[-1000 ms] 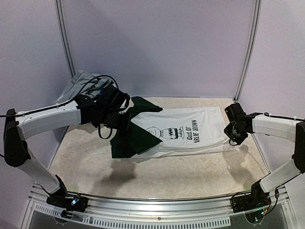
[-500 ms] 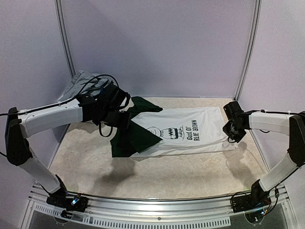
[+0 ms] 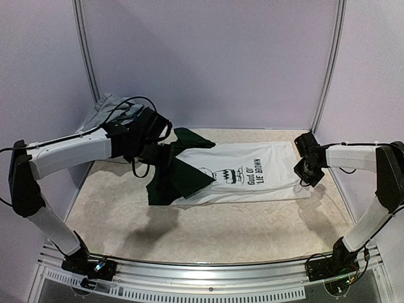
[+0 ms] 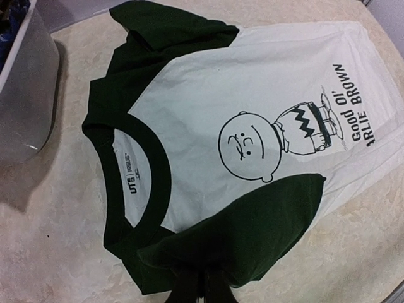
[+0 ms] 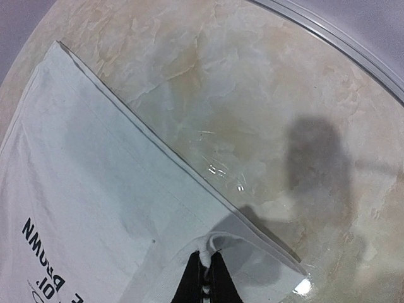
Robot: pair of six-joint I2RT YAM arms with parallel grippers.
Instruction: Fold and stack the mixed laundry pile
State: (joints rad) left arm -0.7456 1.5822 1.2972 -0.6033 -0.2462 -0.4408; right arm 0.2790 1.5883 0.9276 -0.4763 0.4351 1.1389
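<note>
At far left, 1 white basket (image 4: 25, 95) is sitting on the table (image 3: 221, 233) beside the shirt's collar. A grey garment (image 3: 104, 110) is heaping above it in the top view, and a scrap of blue cloth (image 4: 9, 16) is showing inside its rim. Just right of it, the left gripper (image 3: 161, 158) is clamping tight on 1 dark green sleeve (image 3: 183, 180), holding it folded over the chest. The white T-shirt (image 3: 259, 173) is lying print-up across the table centre. At right, the right gripper (image 3: 309, 173) is pinching the shirt's hem corner (image 5: 221, 241), with both fingers together on the cloth.
</note>
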